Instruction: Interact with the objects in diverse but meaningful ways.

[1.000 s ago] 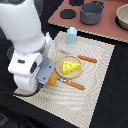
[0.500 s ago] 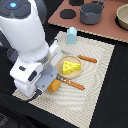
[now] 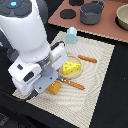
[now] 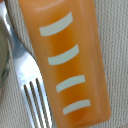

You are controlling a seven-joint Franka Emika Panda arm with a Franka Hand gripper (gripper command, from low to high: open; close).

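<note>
A golden-brown bread loaf (image 3: pixel 54 88) lies on the striped mat (image 3: pixel 100 75), partly hidden under my gripper (image 3: pixel 48 81), which hangs right over it. In the wrist view the loaf (image 4: pixel 70 60) with its white slashes fills the frame, and no fingers show, so the jaws' state is unclear. A yellow holed cheese wedge (image 3: pixel 72 66) rests on a round wooden plate (image 3: pixel 75 73) in the middle of the mat. The pale blue-and-white milk carton (image 3: pixel 72 35) stands at the mat's far edge.
An orange-handled fork (image 3: pixel 75 84) lies beside the loaf, its tines (image 4: pixel 35 100) close to it. An orange-handled knife (image 3: pixel 87 59) lies beyond the plate. A grey pot (image 3: pixel 91 13) and a pan (image 3: pixel 122 16) sit on the brown board at the back.
The arm has sunk slightly over the bread loaf. The loaf, cheese and carton have not moved.
</note>
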